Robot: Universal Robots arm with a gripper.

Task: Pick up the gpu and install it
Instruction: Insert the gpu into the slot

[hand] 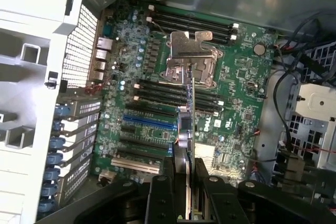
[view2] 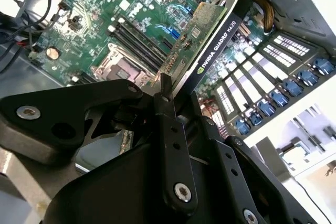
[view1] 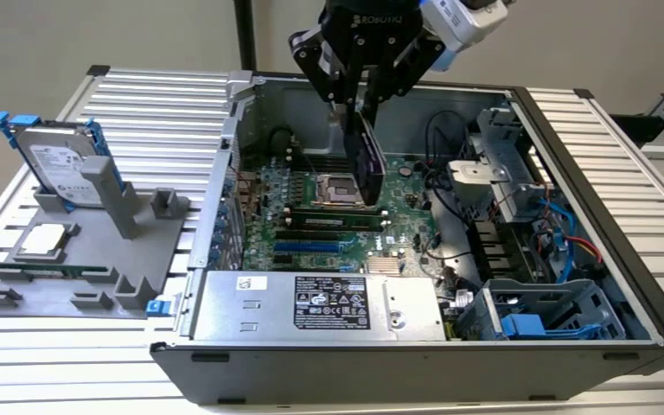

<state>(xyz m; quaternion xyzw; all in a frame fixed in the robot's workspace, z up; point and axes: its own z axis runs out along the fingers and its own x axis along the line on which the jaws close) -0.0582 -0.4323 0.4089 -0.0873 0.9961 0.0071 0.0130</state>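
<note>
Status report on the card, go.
Gripper jaws shut on graphics card. Card edge-down over motherboard, not yet slotted. Cables sit apart, exterior view's right.

I watch the gpu (view1: pixel 362 160), a flat rectangular card, green circuit board one face, black cooler the other, hang nearly upright on edge, pinched in the black gripper (view1: pixel 358 102) above the green motherboard (hand: pixel 236 77), seemingly unseated.
</note>
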